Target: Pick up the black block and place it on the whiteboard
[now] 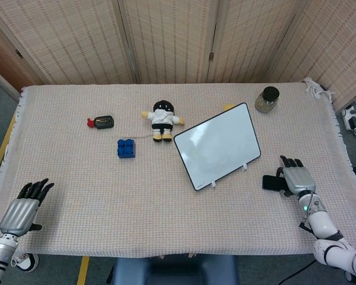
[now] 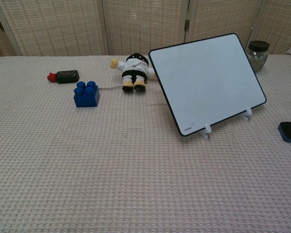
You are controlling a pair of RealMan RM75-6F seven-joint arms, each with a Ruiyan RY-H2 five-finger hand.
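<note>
The black block point(image 1: 271, 182) lies flat on the cloth at the right, just right of the whiteboard's lower corner; the chest view shows it at the right edge point(image 2: 289, 132). My right hand point(image 1: 298, 178) sits directly beside the block's right end with its fingers partly bent, touching or slightly overlapping it, and I see no grip. The whiteboard point(image 1: 218, 145) stands tilted on small white feet in mid-table, its face bare point(image 2: 208, 80). My left hand point(image 1: 25, 208) rests at the front left corner, fingers spread and holding nothing.
A blue toy brick point(image 1: 126, 148) sits left of centre, with a small doll point(image 1: 162, 119) behind it. A dark object with a red end point(image 1: 101, 122) is at the far left. A lidded jar point(image 1: 267, 99) stands behind the whiteboard. Folding screens close off the back.
</note>
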